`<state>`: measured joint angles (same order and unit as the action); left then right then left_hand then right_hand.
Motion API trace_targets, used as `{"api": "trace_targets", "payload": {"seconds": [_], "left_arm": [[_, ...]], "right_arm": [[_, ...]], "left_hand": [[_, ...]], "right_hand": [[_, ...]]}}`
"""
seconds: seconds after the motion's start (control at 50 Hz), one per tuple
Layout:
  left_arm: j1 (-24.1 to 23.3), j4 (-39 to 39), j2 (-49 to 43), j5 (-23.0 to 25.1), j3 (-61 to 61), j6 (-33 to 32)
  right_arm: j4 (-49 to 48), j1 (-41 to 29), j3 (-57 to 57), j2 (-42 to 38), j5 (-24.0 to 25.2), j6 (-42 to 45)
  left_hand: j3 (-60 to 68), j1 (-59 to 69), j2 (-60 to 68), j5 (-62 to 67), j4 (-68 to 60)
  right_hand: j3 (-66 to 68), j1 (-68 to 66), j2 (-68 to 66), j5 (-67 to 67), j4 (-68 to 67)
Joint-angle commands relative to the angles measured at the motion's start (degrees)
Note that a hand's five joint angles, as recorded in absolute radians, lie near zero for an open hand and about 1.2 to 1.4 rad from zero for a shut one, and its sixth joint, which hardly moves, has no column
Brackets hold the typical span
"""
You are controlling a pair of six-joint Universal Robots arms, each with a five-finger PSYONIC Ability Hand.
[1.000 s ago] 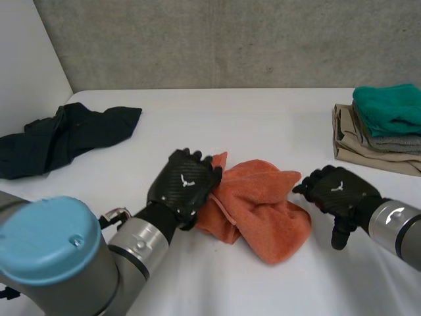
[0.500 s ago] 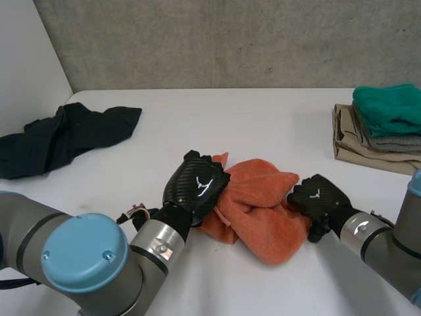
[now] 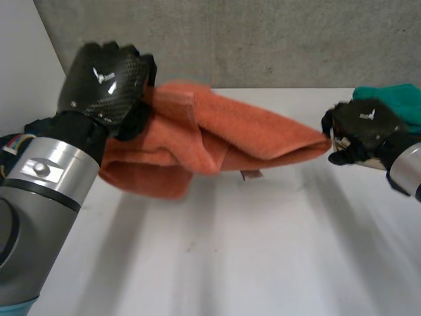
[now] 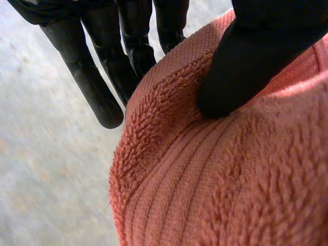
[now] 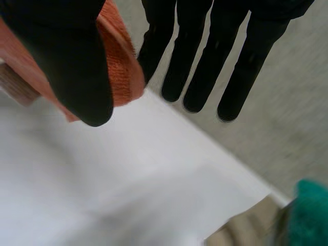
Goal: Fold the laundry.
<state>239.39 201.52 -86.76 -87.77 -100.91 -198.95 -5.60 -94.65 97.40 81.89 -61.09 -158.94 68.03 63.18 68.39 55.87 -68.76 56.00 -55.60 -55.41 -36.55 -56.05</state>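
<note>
While my left hand pinches one end of the orange towel, thumb pressed into the pile against my fingers, my right hand nips the opposite end between thumb and straight fingers. So both hands are clamped on cloth, and the towel hangs in the air between them, clear above the white table. It isn't flat, mind: it's bunched and doubled over near my left hand, with a small label dangling underneath. I'd call this the spreading-out step, with no fold made yet. Next, I reckon, I need to draw the cloth taut so the bunching drops out, then lay it flat on the bare table in front of me. A teal cloth sits just behind my right hand, so I should keep clear of it.
</note>
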Motion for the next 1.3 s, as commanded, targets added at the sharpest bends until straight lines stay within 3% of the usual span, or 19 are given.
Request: {"api": "trace_targets", "payload": {"seconds": [0.02,0.24,0.34,0.58,0.62,0.68,0.72,0.82,0.88,0.96,1.06,1.18,1.3], "left_arm": [[-0.42,-0.34,-10.08,0.23,0.36,3.82],[-0.68,-0.6,-12.82,0.06,2.12,5.32],[-1.47,-1.22,-11.85,0.15,2.73,5.85],[-4.28,-2.45,-8.95,0.06,3.0,6.11],[-4.46,-2.8,-8.77,0.14,2.91,6.72],[-4.37,-3.41,-7.81,-0.03,3.0,8.13],[-4.11,-3.85,-6.76,-0.03,3.08,9.18],[-1.65,-5.26,-2.01,-0.21,3.52,13.58],[2.73,-5.96,1.76,-0.21,3.53,17.09],[9.76,-7.1,4.58,-0.03,3.26,22.36],[15.13,-10.0,4.67,0.32,2.73,26.15],[16.46,-11.42,1.26,0.58,0.54,27.12],[15.84,-11.5,-7.62,0.58,-0.25,26.77]], "right_arm": [[1.73,-1.85,0.95,-12.09,-0.52,-2.07],[2.35,-2.56,-0.2,-16.06,-0.26,-4.89],[1.82,-3.61,-1.77,-17.99,-0.35,-7.43],[2.35,-10.55,-15.83,-31.78,-0.52,-22.99],[2.35,-12.05,-18.56,-33.98,-0.52,-24.57],[1.74,-12.23,-20.58,-34.61,-0.96,-25.89],[1.56,-12.14,-20.76,-33.99,-2.01,-25.98],[0.77,-11.27,-21.47,-27.42,-9.47,-23.45],[0.68,-8.81,-21.21,-24.07,-10.37,-18.97],[3.56,-2.84,-19.37,-18.28,-11.15,-1.35],[8.14,-2.12,-17.6,-12.91,-11.86,12.5],[9.73,-2.47,-16.99,-5.87,-13.7,14.53],[14.38,-4.31,-16.72,-5.69,-13.79,15.24]], "left_hand": [[11.97,16.82,11.61,14.13,-11.24],[11.97,16.82,11.61,14.13,-11.24],[11.97,16.82,11.61,14.13,-11.24],[11.97,16.82,11.61,14.13,-11.24],[11.97,16.82,11.61,14.13,-11.24],[11.97,16.82,11.61,14.13,-11.24],[11.97,16.82,11.61,14.13,-11.24],[11.97,16.82,11.61,14.13,-11.24],[11.97,16.82,11.61,14.13,-11.24],[11.97,16.82,11.61,14.13,-11.24],[11.97,16.82,11.61,14.13,-11.24],[11.97,16.82,11.61,14.13,-11.24],[11.97,16.82,11.61,14.13,-11.24]], "right_hand": [[-16.63,16.23,16.05,7.19,16.69],[-33.61,33.22,33.03,24.17,33.67],[-35.65,35.25,35.07,26.21,35.7],[-32.46,32.06,31.88,23.02,32.51],[-19.24,18.84,18.66,9.8,19.3],[23.86,-24.26,-24.45,-33.31,-23.81],[24.0,-24.4,-24.59,-33.45,-23.95],[24.0,-24.4,-24.59,-33.45,-23.95],[24.0,-24.4,-24.59,-33.45,-23.95],[24.0,-24.4,-24.59,-33.45,-23.95],[24.0,-24.4,-24.59,-33.45,-23.95],[24.0,-24.4,-24.59,-33.45,-23.95],[24.0,-24.4,-24.59,-33.45,-23.95]]}}
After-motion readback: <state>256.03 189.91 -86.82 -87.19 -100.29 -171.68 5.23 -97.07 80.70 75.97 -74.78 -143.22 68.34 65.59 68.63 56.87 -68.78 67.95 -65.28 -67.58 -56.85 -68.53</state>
